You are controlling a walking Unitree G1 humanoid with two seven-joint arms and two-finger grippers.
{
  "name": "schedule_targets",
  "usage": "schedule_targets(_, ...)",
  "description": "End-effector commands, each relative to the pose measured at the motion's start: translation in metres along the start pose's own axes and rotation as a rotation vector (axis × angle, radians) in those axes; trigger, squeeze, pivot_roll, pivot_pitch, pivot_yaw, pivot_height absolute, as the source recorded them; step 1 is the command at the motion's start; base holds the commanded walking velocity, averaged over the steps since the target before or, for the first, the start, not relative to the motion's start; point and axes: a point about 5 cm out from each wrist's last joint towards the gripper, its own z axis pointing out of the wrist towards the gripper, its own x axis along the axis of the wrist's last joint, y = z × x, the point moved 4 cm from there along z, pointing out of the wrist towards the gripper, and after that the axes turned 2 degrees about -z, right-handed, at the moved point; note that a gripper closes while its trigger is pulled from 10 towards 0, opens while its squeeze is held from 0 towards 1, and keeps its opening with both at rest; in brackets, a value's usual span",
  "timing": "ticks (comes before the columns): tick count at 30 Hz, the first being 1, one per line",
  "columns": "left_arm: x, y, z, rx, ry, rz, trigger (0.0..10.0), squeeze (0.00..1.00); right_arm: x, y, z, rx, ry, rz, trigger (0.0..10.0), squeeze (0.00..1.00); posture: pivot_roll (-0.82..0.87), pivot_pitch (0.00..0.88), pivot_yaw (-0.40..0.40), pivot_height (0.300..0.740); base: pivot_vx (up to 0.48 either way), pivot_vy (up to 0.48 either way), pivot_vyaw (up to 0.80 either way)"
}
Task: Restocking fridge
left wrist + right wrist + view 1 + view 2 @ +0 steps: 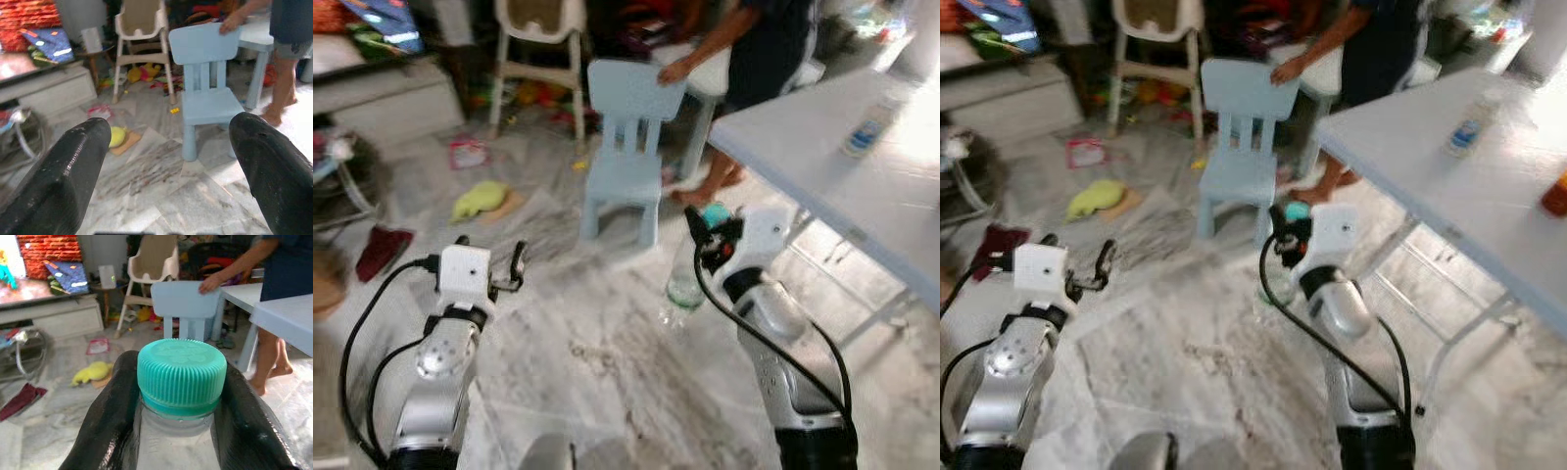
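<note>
The right gripper is raised forward on its silver arm, two long black fingers clamped against a clear plastic bottle with a teal ribbed cap. The left gripper is held out low, fingers spread wide.

No legible text, labels or numbers anywhere.

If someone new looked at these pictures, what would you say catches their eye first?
First, the clear plastic bottle with a teal ribbed cap, clamped in the right gripper above the marble floor. Next, the pale blue child's chair straight ahead, with a person's hand on its backrest. To the right, the white table carries another small bottle; the left gripper hangs with jaws open.
</note>
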Motion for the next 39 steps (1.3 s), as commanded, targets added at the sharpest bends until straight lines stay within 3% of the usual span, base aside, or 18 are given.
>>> schedule_targets(1,0.0018,-0.0006,0.0011,0.001,0.004,-0.003,10.0,0.0,0.0111,-0.0068,0.005,0.02,0.046,0.005,10.0,0.0,0.0,0.0,-0.089,0.74,0.0,0.0,0.8)
schedule_targets(10,-0.0029,0.0001,-0.0001,0.034,-0.036,-0.03,10.0,0.0,0.0097,-0.0107,0.0056,0.034,0.044,0.007,10.0,0.0,0.0,0.0,-0.093,0.74,0.0,0.0,0.8)
schedule_targets(39,0.0015,0.0016,0.0058,0.033,-0.011,-0.034,10.0,0.0,0.01,-0.013,0.0086,0.047,0.05,-0.009,10.0,0.0,0.0,0.0,-0.091,0.74,0.0,0.0,0.8)
